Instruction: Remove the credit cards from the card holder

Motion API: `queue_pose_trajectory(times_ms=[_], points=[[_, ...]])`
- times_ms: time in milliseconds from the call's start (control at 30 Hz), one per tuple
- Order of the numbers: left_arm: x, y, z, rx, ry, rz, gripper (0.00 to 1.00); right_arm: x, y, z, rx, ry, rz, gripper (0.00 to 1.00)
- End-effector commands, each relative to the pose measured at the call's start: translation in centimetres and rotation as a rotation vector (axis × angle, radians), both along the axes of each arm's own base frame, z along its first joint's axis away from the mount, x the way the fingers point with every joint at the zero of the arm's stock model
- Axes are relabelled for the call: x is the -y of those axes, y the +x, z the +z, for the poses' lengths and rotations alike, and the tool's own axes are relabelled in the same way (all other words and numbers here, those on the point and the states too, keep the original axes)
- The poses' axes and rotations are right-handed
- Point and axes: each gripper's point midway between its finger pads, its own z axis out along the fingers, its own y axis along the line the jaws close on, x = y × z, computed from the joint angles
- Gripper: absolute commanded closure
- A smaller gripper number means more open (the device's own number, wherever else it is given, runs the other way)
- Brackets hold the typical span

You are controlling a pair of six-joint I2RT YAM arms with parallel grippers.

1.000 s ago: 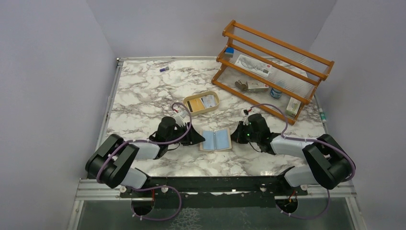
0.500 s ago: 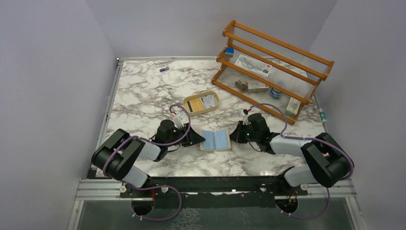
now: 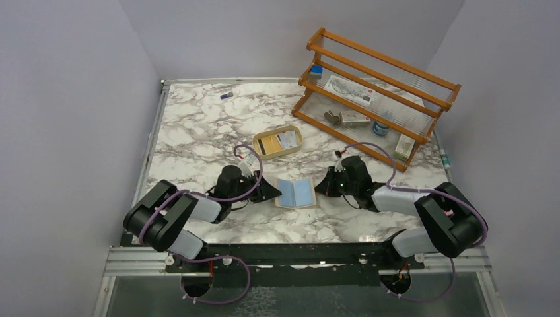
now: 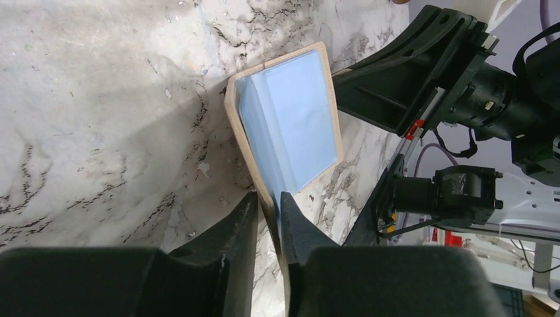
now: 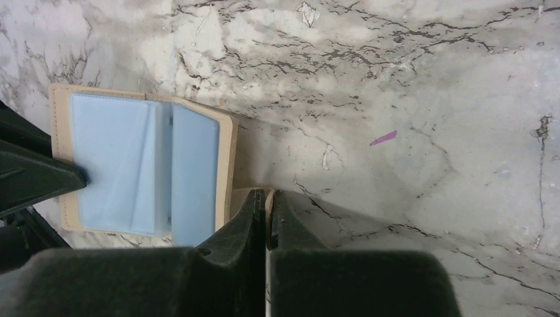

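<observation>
Left pincer (image 4: 267, 221): spread only a narrow slit, the card holder's (image 4: 284, 125) edge pinched between its fingers.
Right pincer (image 5: 267, 211): pressed together, the card holder's tan tab clamped at its tips.

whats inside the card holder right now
The open card holder shows pale blue panels on both halves, one overlapping the other. Whether those are cards or pocket linings cannot be told, and anything tucked beneath them is covered.
</observation>
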Motion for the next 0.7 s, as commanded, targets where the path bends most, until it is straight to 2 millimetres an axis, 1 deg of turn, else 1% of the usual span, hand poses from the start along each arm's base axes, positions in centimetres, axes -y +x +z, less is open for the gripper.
queue_pose_trajectory(times_ms=[0,33,67,100,167,200,233,267,300,367,433,500,600,667], points=[[-0.5,0.8,0.6,0.038,0.031,0.028,0.85,1.2,-1.1,-1.6,-0.067,-0.072,-0.006,0.96],[-0.6,0.8,0.5,0.038,0.035,0.028,0.88,1.3,-0.9,-1.2,-0.061,-0.074,-0.014,0.92],[-0.7,0.8,0.5,0.04,0.039,0.028,0.9,1.3,-0.7,-0.8,-0.051,-0.075,-0.019,0.84],[-0.8,0.8,0.4,0.038,0.044,0.029,0.93,1.4,-0.4,-0.3,-0.039,-0.079,-0.028,0.74],[-0.8,0.8,0.3,0.038,0.051,0.029,1.0,1.6,0.1,1.2,-0.004,-0.083,-0.039,0.44],[-0.8,0.9,0.3,0.038,0.054,0.029,1.0,1.7,0.4,2.0,0.016,-0.087,-0.045,0.32],[-0.8,0.9,0.3,0.04,0.056,0.03,1.0,1.6,0.8,3.1,0.046,-0.083,-0.044,0.24],[-0.9,0.9,0.3,0.041,0.058,0.031,1.0,1.6,1.0,4.2,0.08,-0.079,-0.039,0.19],[-0.9,1.0,0.3,0.043,0.061,0.033,1.0,1.4,1.2,5.4,0.117,-0.064,-0.032,0.17],[-1.0,1.1,0.3,0.045,0.071,0.038,1.0,0.7,1.4,8.0,0.181,-0.023,-0.004,0.15],[-1.1,1.2,0.3,0.046,0.083,0.041,1.0,-0.2,1.2,9.7,0.223,-0.023,0.024,0.15],[-1.1,1.3,0.3,0.047,0.097,0.046,1.0,-1.5,0.6,10.8,0.26,-0.057,0.052,0.15],[-1.1,1.3,0.3,0.05,0.13,0.051,1.0,-3.6,-0.2,12.1,0.296,-0.07,0.092,0.18],[-1.0,1.4,0.4,0.058,0.153,0.057,1.0,-5.1,-0.6,12.2,0.284,-0.048,0.126,0.21]])
